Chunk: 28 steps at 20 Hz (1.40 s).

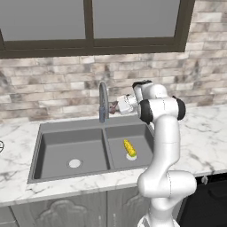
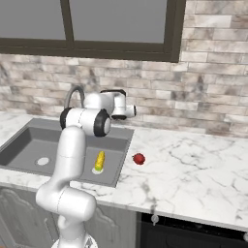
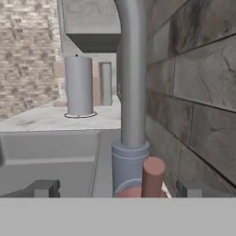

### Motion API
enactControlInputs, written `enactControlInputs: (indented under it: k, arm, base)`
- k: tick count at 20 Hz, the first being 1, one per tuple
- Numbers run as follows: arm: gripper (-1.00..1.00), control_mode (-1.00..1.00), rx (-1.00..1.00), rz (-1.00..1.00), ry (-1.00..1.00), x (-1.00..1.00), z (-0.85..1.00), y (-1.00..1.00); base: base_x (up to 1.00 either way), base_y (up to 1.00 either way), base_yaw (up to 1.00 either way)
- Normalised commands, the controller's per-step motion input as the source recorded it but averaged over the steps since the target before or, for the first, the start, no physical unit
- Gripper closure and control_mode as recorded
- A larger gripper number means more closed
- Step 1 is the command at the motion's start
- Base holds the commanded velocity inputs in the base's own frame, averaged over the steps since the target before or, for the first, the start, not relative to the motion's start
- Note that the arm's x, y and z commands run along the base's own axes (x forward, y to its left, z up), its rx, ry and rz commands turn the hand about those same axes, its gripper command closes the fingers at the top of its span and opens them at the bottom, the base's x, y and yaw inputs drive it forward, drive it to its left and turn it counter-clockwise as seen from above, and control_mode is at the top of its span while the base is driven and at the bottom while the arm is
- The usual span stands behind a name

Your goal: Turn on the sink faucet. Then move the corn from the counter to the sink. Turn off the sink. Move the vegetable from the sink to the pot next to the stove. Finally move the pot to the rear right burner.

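Gripper [image 3: 115, 189] spread wide at the hand view's bottom, tips cut off, straddling the faucet [image 3: 132, 92] base and red lever [image 3: 152, 175]. Corn [image 1: 129, 148] lies in the sink's [image 1: 48, 150] right basin, centre frame.

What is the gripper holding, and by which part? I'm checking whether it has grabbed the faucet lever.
Nothing: the gripper is open, its fingertips apart either side of the sink faucet and its red-tipped lever.

Kitchen wall and window
A dark-framed window [image 1: 93, 26] sits above a grey-brown brick wall [image 2: 203, 97]; grey panelled cabinet doors [image 1: 66, 213] run below.
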Motion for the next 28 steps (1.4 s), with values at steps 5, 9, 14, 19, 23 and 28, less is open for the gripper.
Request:
enactControlInputs:
  k: [5, 9, 14, 19, 23, 28]
  arm:
    - [-1.00, -1.00, -0.03, 0.03, 0.00, 0.00, 0.17, 0.77]
    - [-1.00, -1.00, -0.03, 0.00, 0.00, 0.01, 0.11, 0.25]
    - [-1.00, -1.00, 0.00, 0.00, -0.02, 0.25, 0.00, -0.19]
    - [-1.00, -1.00, 0.00, 0.00, 0.00, 0.29, 0.00, -0.38]
    - [-1.00, -1.00, 0.00, 0.00, 0.00, 0.26, 0.00, -0.44]
    - [-1.00, -1.00, 0.00, 0.00, 0.00, 0.31, 0.00, -0.50]
  base:
    - [0.00, 0.00, 0.00]
    - [0.00, 0.00, 0.00]
    - [0.00, 0.00, 0.00]
    - [0.00, 0.00, 0.00]
    - [0.00, 0.00, 0.00]
    - [0.00, 0.00, 0.00]
